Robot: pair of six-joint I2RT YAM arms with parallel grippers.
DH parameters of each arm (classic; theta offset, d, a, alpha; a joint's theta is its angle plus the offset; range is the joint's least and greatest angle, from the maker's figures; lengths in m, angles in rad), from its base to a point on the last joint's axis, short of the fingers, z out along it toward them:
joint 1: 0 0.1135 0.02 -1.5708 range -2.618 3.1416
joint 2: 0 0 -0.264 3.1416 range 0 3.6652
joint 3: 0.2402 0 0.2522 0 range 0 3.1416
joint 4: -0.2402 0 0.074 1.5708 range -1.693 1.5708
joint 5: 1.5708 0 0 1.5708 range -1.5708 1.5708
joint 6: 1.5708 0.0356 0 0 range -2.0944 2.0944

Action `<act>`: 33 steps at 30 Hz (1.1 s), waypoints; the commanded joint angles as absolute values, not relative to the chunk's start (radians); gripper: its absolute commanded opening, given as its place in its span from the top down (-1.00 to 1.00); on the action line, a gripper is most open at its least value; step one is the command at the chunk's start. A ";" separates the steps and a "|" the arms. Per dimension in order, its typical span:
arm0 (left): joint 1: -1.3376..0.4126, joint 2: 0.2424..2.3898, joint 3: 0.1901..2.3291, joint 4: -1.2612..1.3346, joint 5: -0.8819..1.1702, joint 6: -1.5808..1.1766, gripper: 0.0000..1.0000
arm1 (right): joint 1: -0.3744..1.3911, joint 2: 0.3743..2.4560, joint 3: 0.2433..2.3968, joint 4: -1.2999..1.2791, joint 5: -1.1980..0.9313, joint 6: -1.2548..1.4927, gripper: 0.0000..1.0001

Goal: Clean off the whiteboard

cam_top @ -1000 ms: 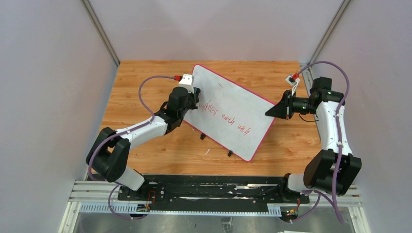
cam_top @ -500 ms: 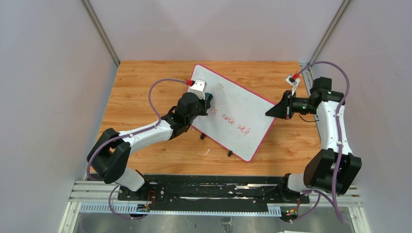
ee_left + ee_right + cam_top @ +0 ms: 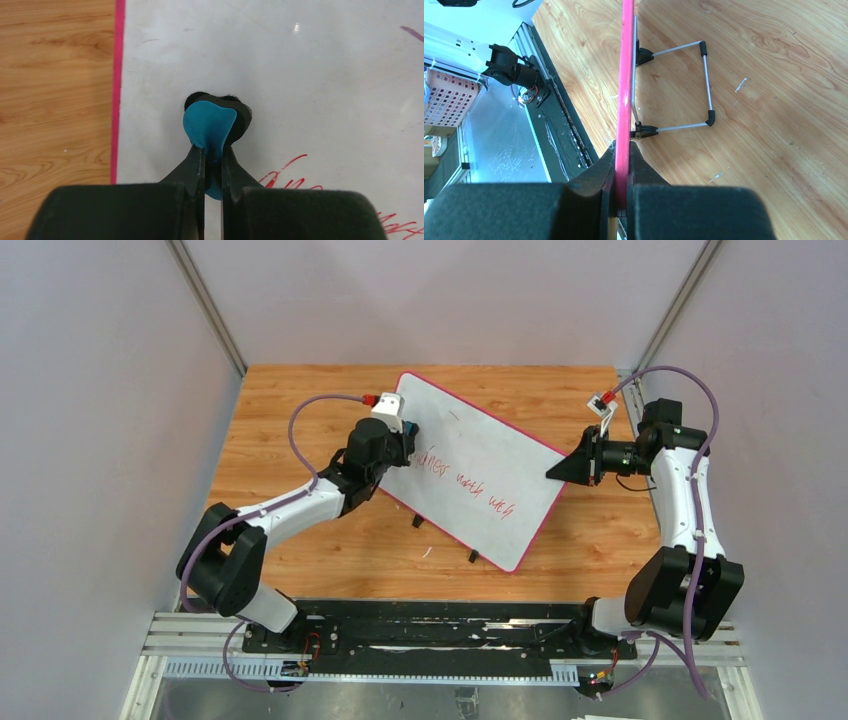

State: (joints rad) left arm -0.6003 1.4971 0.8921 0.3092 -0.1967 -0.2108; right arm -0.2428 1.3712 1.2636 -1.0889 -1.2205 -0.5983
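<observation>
1. The counter (image 3: 280, 420) was a wood-grain plank surface, rectangular, enclosed by plain grey panels on three sides. Bare wood showed to the left of the board and along the near strip in front of it.

2. The whiteboard (image 3: 480, 455) sat on the middle of the counter, turned diagonally, with one corner toward the far edge and the opposite corner toward the near right. Its face was smooth, glossy white with rounded corners and a thin pink-red rim (image 3: 119, 75).

3. The left fingers (image 3: 192, 167) were over the board's upper-left area, just inside the rim, clamped together on the eraser. The board surface beyond them, toward the far corner, still had a short stroke and a few faint marks.

4. The right fingers (image 3: 596, 175) were closed on the board's right-hand edge, with the pink rim running straight between them. Open counter lay on the far side of that edge.

5. The wire stand (image 3: 706, 85) was a thin metal loop with black end caps, attached at the board's underside. Its caps touched the wood.

6. The red writing (image 3: 470, 485) ran in loose script along the board's lower half, from near the left fingers toward the near corner. The first strokes lay just beside the eraser.

7. The eraser (image 3: 209, 125) was a small block, blue on top with a dark fuzzy pad beneath, pinched and deformed at the held end. The pad was pressed on the white surface.
</observation>
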 commanded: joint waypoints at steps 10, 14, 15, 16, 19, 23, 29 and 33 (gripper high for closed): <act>-0.543 1.505 0.901 0.280 -0.151 -0.217 0.99 | -0.226 1.374 1.279 -1.138 -1.206 -0.687 0.99; -0.574 1.526 0.864 0.330 -0.138 -0.248 1.00 | -0.227 1.373 1.277 -1.140 -1.206 -0.688 0.99; -0.594 1.531 0.861 0.338 -0.145 -0.251 1.00 | -0.226 1.372 1.278 -1.141 -1.206 -0.688 0.99; -0.609 1.537 0.860 0.340 -0.149 -0.257 1.00 | -0.226 1.371 1.278 -1.140 -1.206 -0.687 0.99; -0.667 1.555 0.867 0.351 -0.159 -0.273 0.99 | -0.226 1.372 1.278 -1.142 -1.209 -0.690 0.99; -0.754 1.569 0.895 0.354 -0.194 -0.276 1.00 | -0.226 1.370 1.278 -1.143 -1.208 -0.690 0.99; -0.795 1.560 0.914 0.357 -0.193 -0.272 1.00 | -0.226 1.372 1.277 -1.148 -1.209 -0.697 0.99; -0.785 1.530 0.892 0.350 -0.259 -0.221 1.00 | -0.227 1.378 1.279 -1.147 -1.213 -0.699 0.99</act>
